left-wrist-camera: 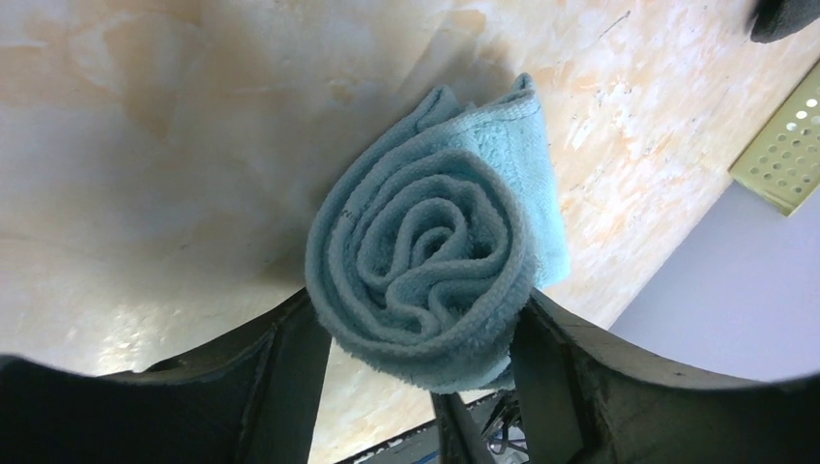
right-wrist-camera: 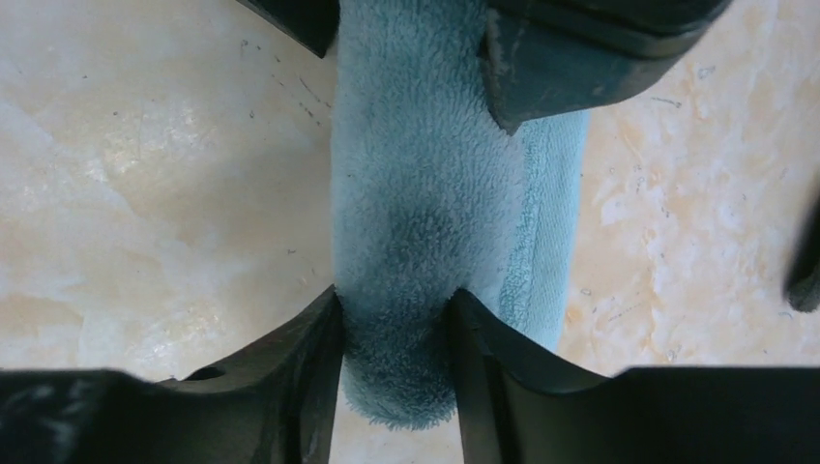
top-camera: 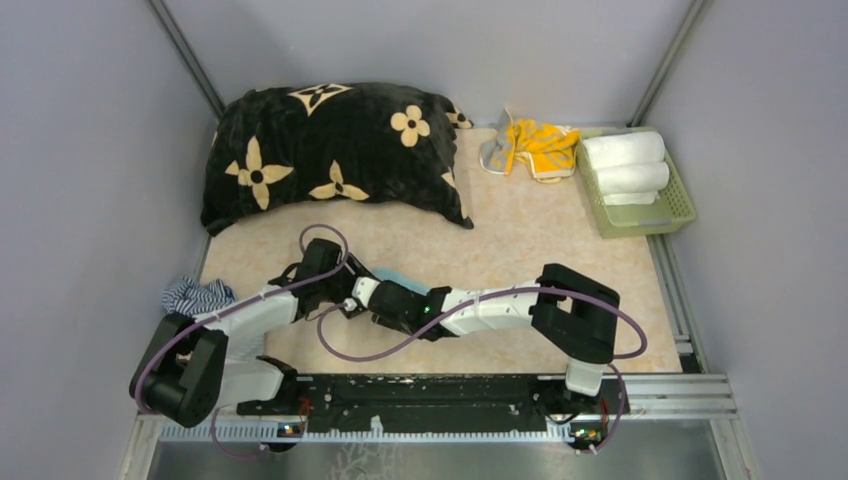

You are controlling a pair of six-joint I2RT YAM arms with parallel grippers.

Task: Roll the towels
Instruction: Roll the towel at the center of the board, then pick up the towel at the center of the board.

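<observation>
Showing a spiral end, the light blue towel [left-wrist-camera: 425,261] is gripped at one end of its roll by the left pincer [left-wrist-camera: 418,324], and its other end is squeezed by the right pincer [right-wrist-camera: 395,324] (the pile is dented there). It is held at the near middle of the desk [top-camera: 520,240]. A yellow-and-grey towel [top-camera: 532,148] is seen crumpled beside the green basket [top-camera: 640,222].

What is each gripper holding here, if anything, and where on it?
Both hold the rolled light blue towel: the left gripper clamps one end of the roll, and the right gripper pinches the opposite end.
</observation>
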